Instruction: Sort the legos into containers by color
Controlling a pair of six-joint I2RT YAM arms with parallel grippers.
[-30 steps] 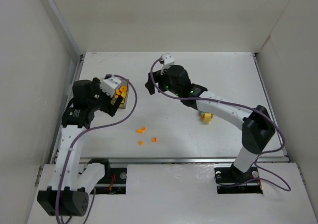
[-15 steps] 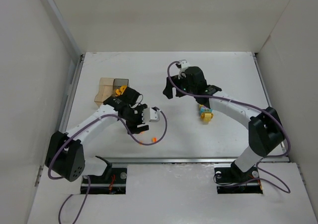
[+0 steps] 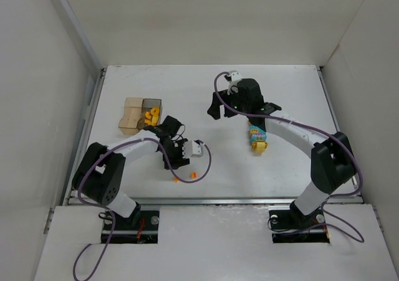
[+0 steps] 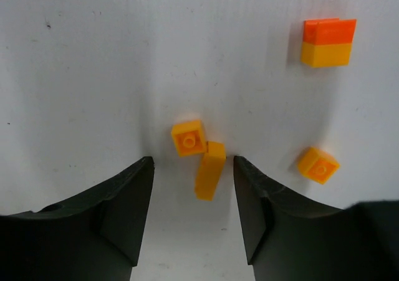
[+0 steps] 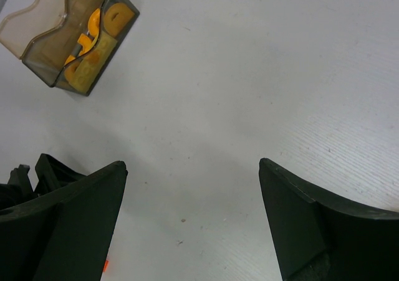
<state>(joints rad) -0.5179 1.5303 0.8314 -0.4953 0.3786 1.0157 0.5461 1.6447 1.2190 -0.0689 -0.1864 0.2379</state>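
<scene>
My left gripper is open, low over the table, and straddles two tiny orange legos: a curved piece and a one-stud square. Its gap holds the curved piece's end, with no contact. Another orange square and an orange-red on yellow block lie to the right. The joined containers stand at the back left: the tan one looks empty, the dark grey one holds orange pieces. My right gripper is open and empty above bare table.
A stack of cyan and yellow bricks lies beside the right arm's forearm. Two loose orange pieces lie near the table's front edge. White walls enclose the table on three sides. The left arm shows at the right wrist view's lower left.
My left gripper swung from over the containers down to the loose orange pieces near the front. My right gripper moved right, uncovering more of the cyan and yellow stack.
</scene>
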